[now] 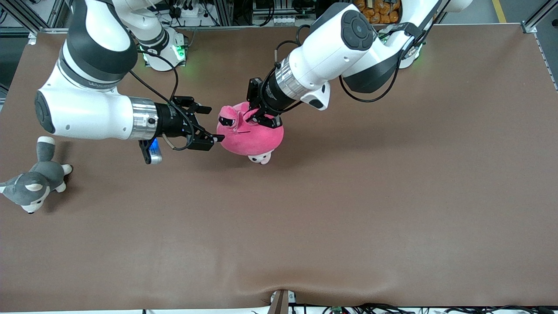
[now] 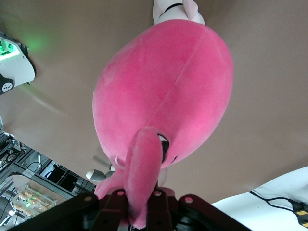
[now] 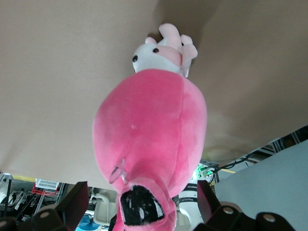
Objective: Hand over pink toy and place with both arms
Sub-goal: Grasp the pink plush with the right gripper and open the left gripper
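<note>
The pink toy [image 1: 252,136], a big hot-pink plush with black eyes on bumps, hangs above the middle of the table. My left gripper [image 1: 264,117] is shut on a pink flap at the toy's top, and in the left wrist view that flap runs between the jaws of the left gripper [image 2: 140,196] while the toy [image 2: 163,91] hangs below. My right gripper [image 1: 216,123] is open, its fingers standing on either side of the toy's eye end. In the right wrist view the toy [image 3: 149,125] fills the gap of the right gripper [image 3: 142,192] without the pads touching it.
A small pale pink-and-white plush [image 1: 260,158] hangs at the lower end of the pink toy, also seen as the pale plush [image 3: 162,52]. A grey-and-white husky plush [image 1: 35,181] lies near the right arm's end of the brown table [image 1: 348,209].
</note>
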Motion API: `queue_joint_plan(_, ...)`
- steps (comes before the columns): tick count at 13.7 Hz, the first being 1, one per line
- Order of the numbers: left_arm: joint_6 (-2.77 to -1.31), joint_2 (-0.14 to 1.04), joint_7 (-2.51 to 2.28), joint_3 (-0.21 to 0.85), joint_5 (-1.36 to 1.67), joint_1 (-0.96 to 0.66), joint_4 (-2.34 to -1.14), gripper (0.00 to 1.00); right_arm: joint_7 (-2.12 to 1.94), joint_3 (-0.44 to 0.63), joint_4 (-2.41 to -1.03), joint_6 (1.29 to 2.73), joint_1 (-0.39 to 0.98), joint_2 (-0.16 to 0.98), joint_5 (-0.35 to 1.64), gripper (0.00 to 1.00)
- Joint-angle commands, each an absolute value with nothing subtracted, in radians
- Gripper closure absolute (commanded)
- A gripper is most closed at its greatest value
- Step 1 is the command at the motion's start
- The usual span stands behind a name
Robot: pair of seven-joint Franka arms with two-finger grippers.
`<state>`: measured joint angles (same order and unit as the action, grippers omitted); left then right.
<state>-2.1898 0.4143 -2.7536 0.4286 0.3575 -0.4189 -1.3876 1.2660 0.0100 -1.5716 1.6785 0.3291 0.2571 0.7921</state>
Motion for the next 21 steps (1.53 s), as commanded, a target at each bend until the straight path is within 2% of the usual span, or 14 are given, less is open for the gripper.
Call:
queue_joint_plan(1, -2.198, 0.423, -2.898, 0.420, 0.353, -0.440, -1.356, 1.00, 1.295, 0.018, -1.603, 1.694, 0.365, 0.241, 0.824, 0.00)
queue_joint_plan(9, -2.198, 0.423, -2.896, 0.420, 0.354, -0.439, -1.356, 1.00, 1.298, 0.018, -1.623, 1.683, 0.367, 0.233, 0.838, 0.00)
queue_joint_plan(10, -2.198, 0.423, -2.896, 0.420, 0.354, -0.439, -1.356, 1.00, 1.298, 0.018, -1.623, 1.683, 0.370, 0.232, 0.838, 0.24)
queue_joint_plan(12, -2.198, 0.422, -2.896, 0.420, 0.354, -0.437, -1.356, 1.00, 1.298, 0.018, -1.623, 1.686, 0.373, 0.232, 0.838, 0.83)
queue_joint_plan(13, -2.198, 0.422, -2.896, 0.420, 0.354, -0.437, -1.356, 1.00, 1.301, 0.018, -1.623, 1.686, 0.371, 0.232, 0.839, 1.00)
queue_joint_plan(18, -2.197, 0.413, -2.892, 0.419, 0.351, -0.434, -1.356, 1.00, 1.301, 0.018, -1.621, 1.692, 0.368, 0.233, 0.877, 1.00)
queue_joint_plan(19, -2.194, 0.410, -2.887, 0.419, 0.350, -0.428, -1.356, 0.94, 1.302, 0.018, -1.621, 1.692, 0.367, 0.233, 0.877, 1.00)
queue_joint_plan(20, -2.194, 0.407, -2.884, 0.419, 0.347, -0.428, -1.356, 0.92, 1.302, 0.018, -1.621, 1.690, 0.364, 0.233, 0.877, 1.00)
queue_joint_plan(21, -2.194, 0.407, -2.882, 0.417, 0.345, -0.426, -1.355, 0.85, 1.302, 0.018, -1.621, 1.690, 0.362, 0.233, 0.877, 1.00)
